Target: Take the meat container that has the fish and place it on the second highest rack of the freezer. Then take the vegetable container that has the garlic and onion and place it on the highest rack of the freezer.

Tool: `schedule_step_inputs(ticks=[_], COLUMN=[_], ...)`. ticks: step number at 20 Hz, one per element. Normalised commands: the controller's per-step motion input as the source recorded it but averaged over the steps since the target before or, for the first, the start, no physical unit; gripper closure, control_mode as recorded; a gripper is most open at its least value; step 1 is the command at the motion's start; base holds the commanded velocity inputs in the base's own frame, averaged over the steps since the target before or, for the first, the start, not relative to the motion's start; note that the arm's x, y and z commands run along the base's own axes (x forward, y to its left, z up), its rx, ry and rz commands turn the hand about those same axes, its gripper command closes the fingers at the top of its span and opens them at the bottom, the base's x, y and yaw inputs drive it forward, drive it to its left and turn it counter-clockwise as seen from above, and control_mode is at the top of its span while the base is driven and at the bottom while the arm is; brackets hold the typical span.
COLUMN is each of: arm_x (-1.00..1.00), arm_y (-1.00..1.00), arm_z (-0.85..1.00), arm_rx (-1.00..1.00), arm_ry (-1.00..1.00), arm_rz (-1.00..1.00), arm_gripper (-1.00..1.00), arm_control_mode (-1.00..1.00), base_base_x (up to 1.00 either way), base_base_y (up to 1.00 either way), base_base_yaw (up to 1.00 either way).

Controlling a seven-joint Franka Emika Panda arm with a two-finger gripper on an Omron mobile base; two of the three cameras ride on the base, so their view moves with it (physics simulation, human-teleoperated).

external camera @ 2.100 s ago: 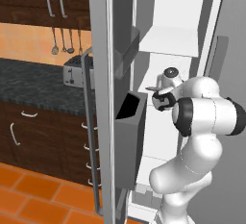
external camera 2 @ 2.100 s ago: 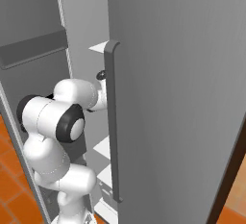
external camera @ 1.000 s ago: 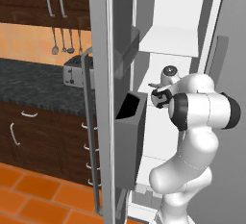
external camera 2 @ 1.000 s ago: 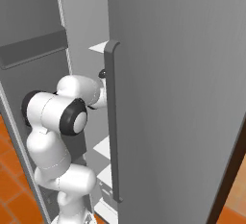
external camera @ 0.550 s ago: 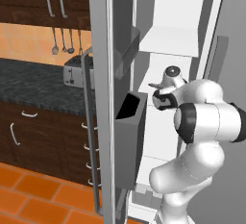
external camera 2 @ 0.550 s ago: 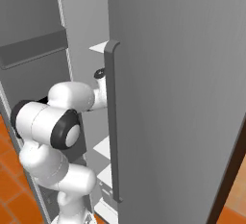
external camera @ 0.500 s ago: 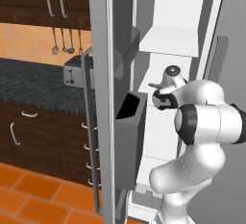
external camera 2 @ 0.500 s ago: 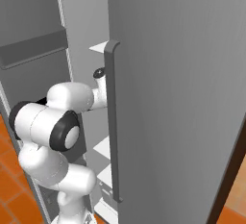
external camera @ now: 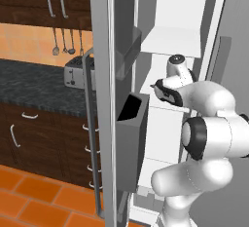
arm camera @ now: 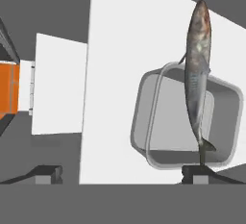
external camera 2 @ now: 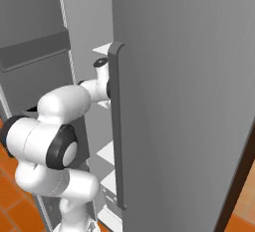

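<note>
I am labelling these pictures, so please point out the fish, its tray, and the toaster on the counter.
fish (arm camera: 197,81): hand view, middle of its body.
tray (arm camera: 144,115): hand view, its grey side wall beside the fish.
toaster (external camera: 74,74): left base view, its metal side.

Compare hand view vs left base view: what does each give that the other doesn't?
Hand view: the fish lying across its grey tray on a white freezer shelf, with the open claw's right finger right at the fish's tail and the tray's near rim.
Left base view: the arm reaching into the freezer, the dark door bin, the toaster on the counter, and the hanging utensils.
Both: the white freezer interior.
</note>
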Motion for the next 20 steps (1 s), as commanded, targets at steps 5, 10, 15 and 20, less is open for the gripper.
schedule_step_inputs(ticks=[5, 10, 15, 20], arm_x=[-0.92, -0.77, -0.58, -0.65], arm_y=[0.0, 0.15, 0.34, 0.23], arm_z=[0.02, 0.17, 0.24, 0.31], arm_rx=[0.0, 0.0, 0.0, 0.0], arm_ry=[0.07, 0.11, 0.08, 0.02], arm_rz=[0.0, 0.0, 0.0, 0.0], arm_gripper=[-1.0, -1.0, -1.0, -1.0], arm_control_mode=[-1.0, -1.0, -1.0, -1.0], base_base_x=[0.0, 0.0, 0.0, 0.0], base_base_y=[0.0, 0.0, 0.0, 0.0], base_base_yaw=[0.0, 0.0, 0.0, 0.0])
